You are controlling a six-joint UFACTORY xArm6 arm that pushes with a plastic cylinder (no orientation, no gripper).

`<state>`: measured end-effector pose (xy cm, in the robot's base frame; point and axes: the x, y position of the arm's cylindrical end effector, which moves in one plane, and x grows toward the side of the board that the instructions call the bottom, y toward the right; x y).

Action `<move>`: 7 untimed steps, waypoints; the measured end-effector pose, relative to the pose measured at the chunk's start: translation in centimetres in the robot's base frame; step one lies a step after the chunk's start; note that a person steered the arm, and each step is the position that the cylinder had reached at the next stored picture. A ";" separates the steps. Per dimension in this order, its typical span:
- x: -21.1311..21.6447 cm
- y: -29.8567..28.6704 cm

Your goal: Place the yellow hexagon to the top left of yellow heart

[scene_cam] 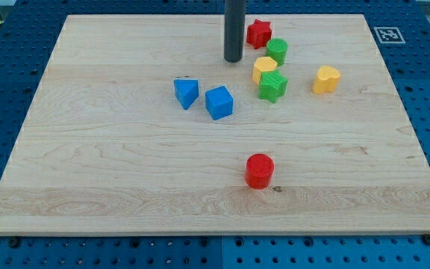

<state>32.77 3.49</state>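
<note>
Eight blocks lie on our wooden board (88,149): two yellow, two green, two blue, two red — eight in all.
We have no fingers to open; my tip (234,60) holds nothing, touches no block, and stands at ten o'clock of the yellow hexagon (264,68). That hexagon sits at nine o'clock of the yellow heart (325,78), between the green cylinder (277,51) and green star (272,85). Also here are a red star (258,33), blue triangle (187,93), blue cube (219,102) and red cylinder (259,170). Our rod's upper part is cut off.

A red star block (258,32) sits at the back; green blocks (277,51) (272,86) nearby; 2 blue blocks (187,93) (219,102) centre; a red cylinder (260,170) near; wooden board (88,172) beneath.
</note>
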 end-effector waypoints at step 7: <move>6.9 4.2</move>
